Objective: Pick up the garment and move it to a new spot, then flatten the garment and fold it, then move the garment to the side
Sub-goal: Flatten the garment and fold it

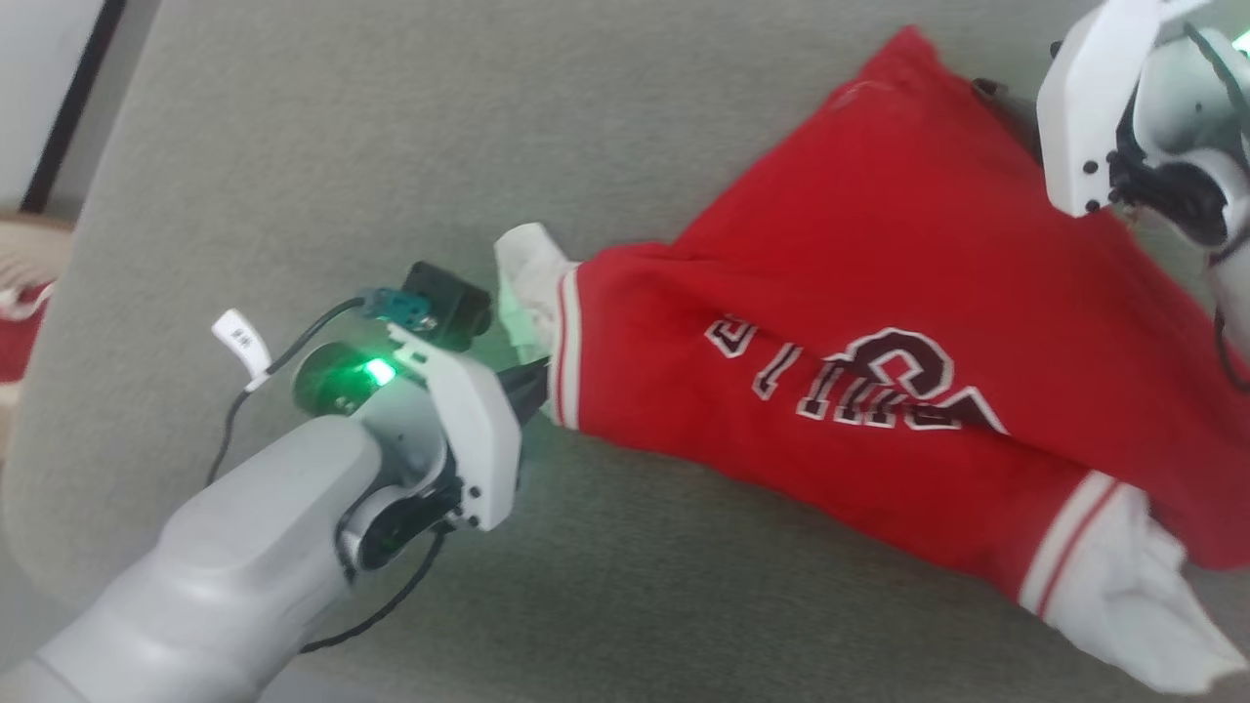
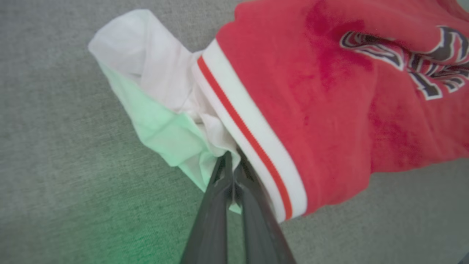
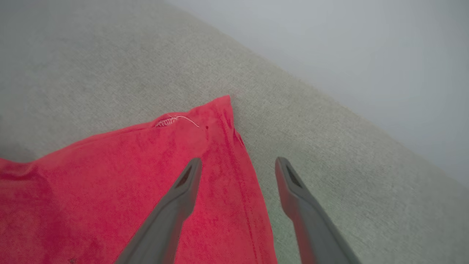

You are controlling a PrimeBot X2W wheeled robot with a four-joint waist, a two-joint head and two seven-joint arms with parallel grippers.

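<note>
Left gripper [image 2: 231, 167] clamped shut on white sleeve [image 2: 146, 73] of shirt [image 1: 830, 293]. Right gripper [image 3: 238, 168] open, hem corner [image 3: 220, 106] just ahead of fingertips. Shirt lay lengthwise between arms.

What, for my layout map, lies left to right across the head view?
Left gripper, shut on the garment's white sleeve → black lettering → right arm's wrist.

The left claw [image 2: 233, 169] has its two dark fingers [image 2: 210, 220] pressed together on the white sleeve [image 2: 146, 55] of the garment [image 2: 329, 95], just beside the white-and-red striped trim [image 2: 249, 135]. The red body lies to the right, with lettering [image 2: 421, 62] partly visible (blurred). Green light tints the sleeve and the grey worktop [image 2: 55, 146].
</note>
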